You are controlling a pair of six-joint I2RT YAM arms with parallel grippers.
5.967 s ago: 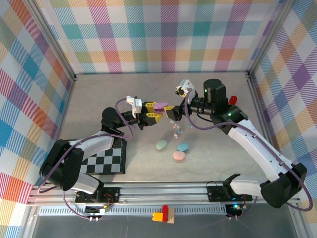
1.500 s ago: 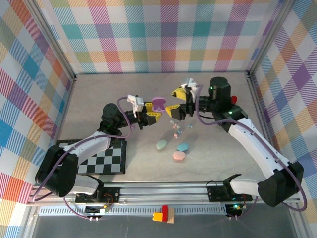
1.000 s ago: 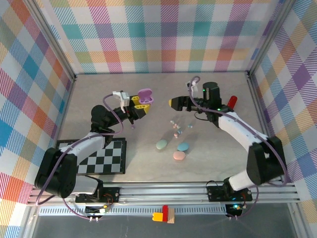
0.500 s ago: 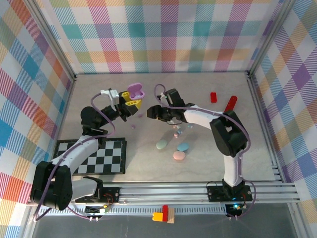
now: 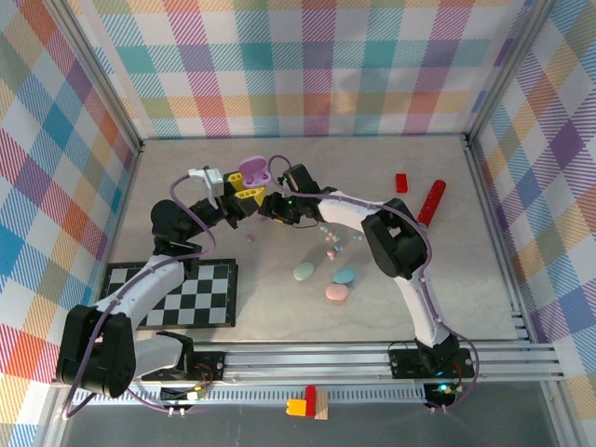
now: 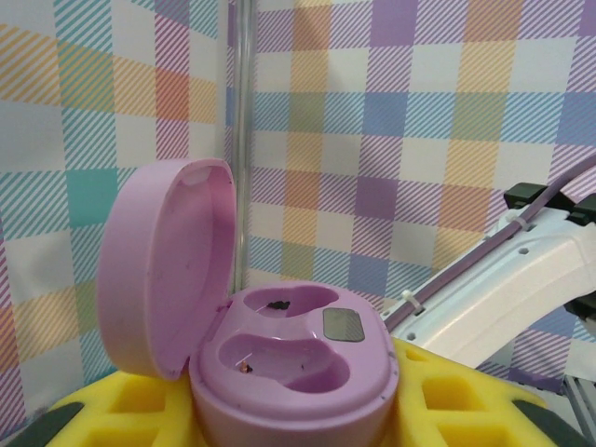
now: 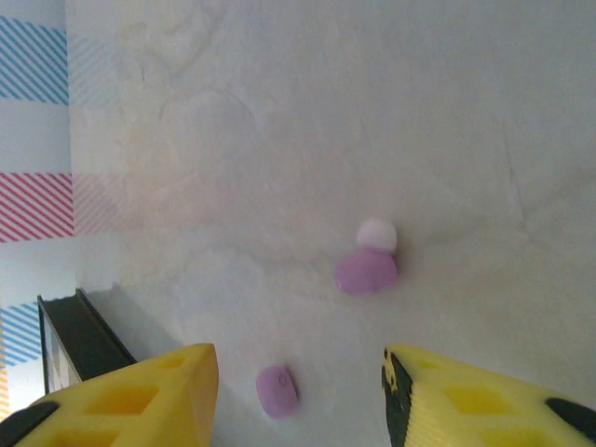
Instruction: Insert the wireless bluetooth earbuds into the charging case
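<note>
Nearest, three closed pastel cases (image 5: pixel 337 293) lie on the table (image 5: pixel 447 279); just beyond, the right gripper (image 7: pixel 300 396) hangs with jaws spread over two purple earbuds (image 7: pixel 365 270), one seemingly between its fingers, untouched; farther back, the left gripper (image 5: pixel 246 193) clamps the purple charging case (image 6: pixel 291 372), lid open.
</note>
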